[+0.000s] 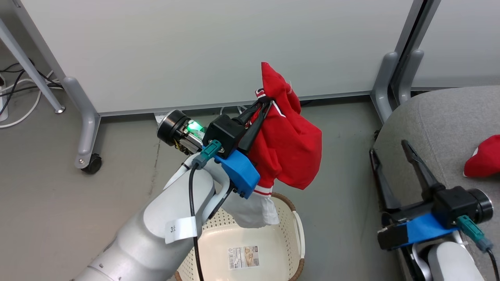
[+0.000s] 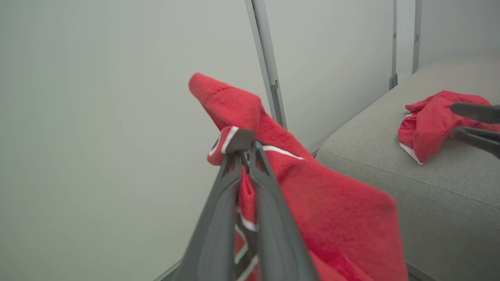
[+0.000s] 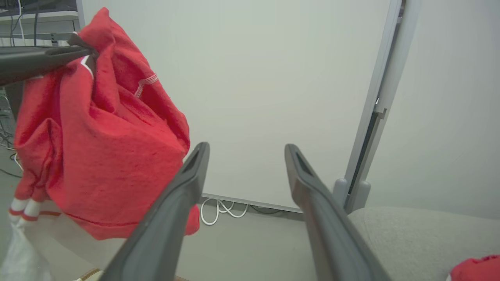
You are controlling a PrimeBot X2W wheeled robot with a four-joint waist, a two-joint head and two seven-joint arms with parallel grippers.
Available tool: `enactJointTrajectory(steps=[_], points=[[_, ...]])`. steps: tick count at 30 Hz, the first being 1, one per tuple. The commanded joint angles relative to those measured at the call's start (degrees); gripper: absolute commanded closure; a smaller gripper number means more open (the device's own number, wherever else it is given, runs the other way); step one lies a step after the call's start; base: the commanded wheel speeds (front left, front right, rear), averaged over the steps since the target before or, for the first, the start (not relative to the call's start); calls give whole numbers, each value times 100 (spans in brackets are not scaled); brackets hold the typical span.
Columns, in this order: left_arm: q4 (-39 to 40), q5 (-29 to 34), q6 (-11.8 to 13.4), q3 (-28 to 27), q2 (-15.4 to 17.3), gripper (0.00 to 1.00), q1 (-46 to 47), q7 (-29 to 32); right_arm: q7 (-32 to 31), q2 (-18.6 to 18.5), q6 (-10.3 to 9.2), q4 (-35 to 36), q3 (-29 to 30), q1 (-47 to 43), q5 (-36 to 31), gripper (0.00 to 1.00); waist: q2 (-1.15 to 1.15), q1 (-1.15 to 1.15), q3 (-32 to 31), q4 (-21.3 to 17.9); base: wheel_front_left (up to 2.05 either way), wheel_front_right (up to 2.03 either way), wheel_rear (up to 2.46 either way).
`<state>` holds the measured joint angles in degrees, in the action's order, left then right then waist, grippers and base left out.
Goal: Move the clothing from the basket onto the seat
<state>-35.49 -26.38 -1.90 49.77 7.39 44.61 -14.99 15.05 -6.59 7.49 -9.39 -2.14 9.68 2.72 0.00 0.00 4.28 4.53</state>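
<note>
My left gripper (image 1: 265, 102) is shut on a red garment with white trim (image 1: 289, 144), holding it up above the basket (image 1: 297, 228). The garment's white lower part hangs down to the basket's far rim. The cream basket's bottom shows a paper label (image 1: 243, 256). In the left wrist view the fingertips (image 2: 230, 146) pinch the red garment (image 2: 332, 203). A second red garment (image 1: 484, 158) lies on the grey seat (image 1: 449, 117) at the right. My right gripper (image 1: 388, 147) stands open at the seat's near edge, nothing between its fingers (image 3: 187, 175).
White partition panels stand behind, on grey feet with a caster (image 1: 91, 164). Cables (image 1: 15, 89) and a table leg (image 1: 31, 66) are at the far left. More cable (image 3: 222, 208) lies at the wall's base. Grey floor separates basket and seat.
</note>
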Motion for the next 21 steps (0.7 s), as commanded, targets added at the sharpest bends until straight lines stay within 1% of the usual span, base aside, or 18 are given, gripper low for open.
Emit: enactJointTrajectory(steps=[1,6,12,16,21], points=[[17,24,-2,2,24,100,-25,-28,19,-38,1,38,-60,129,48,0,0,0,9,1,0,0,0],[48,38,3,3,26,100,-7,-28,19,-131,1,10,-678,459,111,0,0,0,78,6,0,0,0],[85,77,-6,24,-11,100,71,-28,20,-216,1,-213,-1507,1049,168,0,0,0,184,39,0,0,0],[121,112,-10,46,-55,100,112,-28,19,-193,1,-452,-1866,1441,229,0,0,0,256,87,0,0,0],[176,144,-33,82,-119,100,149,-28,19,-168,1,-893,-2110,1794,235,0,0,0,326,162,0,0,0]])
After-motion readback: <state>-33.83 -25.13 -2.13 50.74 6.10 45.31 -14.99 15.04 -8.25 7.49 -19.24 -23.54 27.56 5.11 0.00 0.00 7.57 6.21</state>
